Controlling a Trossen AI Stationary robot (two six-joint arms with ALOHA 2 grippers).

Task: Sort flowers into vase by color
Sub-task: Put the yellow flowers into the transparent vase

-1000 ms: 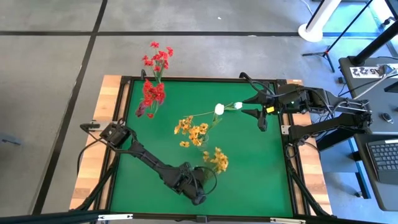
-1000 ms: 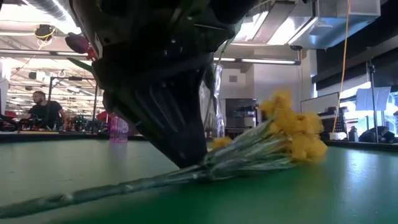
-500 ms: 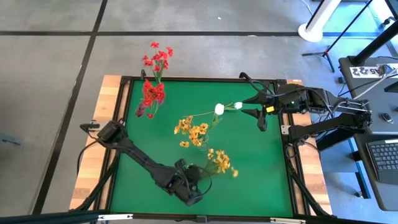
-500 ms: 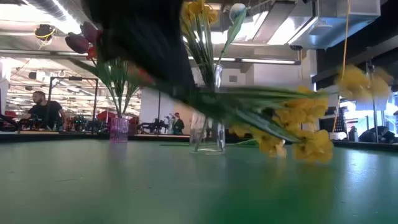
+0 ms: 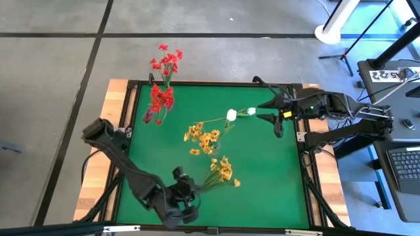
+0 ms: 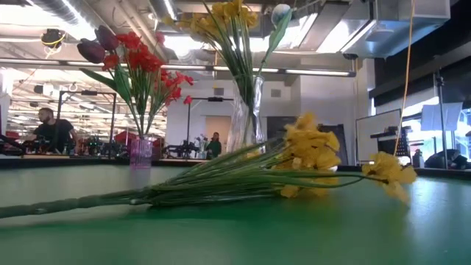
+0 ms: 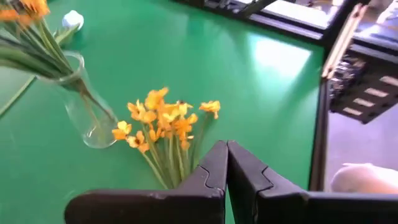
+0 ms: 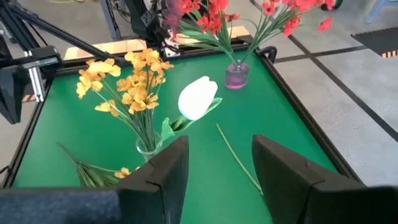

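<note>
A loose bunch of yellow flowers (image 5: 223,172) lies on its side on the green table, stems (image 6: 88,200) flat on the mat and pointing to the near left corner. My left gripper (image 7: 227,149) hangs shut above the stem ends (image 5: 189,195), nothing between its fingertips. In the middle, a clear glass vase (image 6: 246,129) holds yellow flowers (image 5: 205,136) and a white bloom (image 5: 231,115). A small pink vase (image 6: 140,151) at the far left holds red flowers (image 5: 161,98). My right gripper (image 8: 214,174) waits open at the far right (image 5: 275,121).
A thin bare stem (image 8: 239,158) lies on the mat between the clear vase and my right gripper. A black frame (image 5: 298,157) rims the table. Bare green mat (image 5: 269,190) spreads over the near right part. People stand in the room beyond the far edge.
My left gripper has risen from the table and gone toward the near left corner. The yellow bunch swung up off the mat with it, then came down again. It now lies flat, shifted slightly toward the left.
</note>
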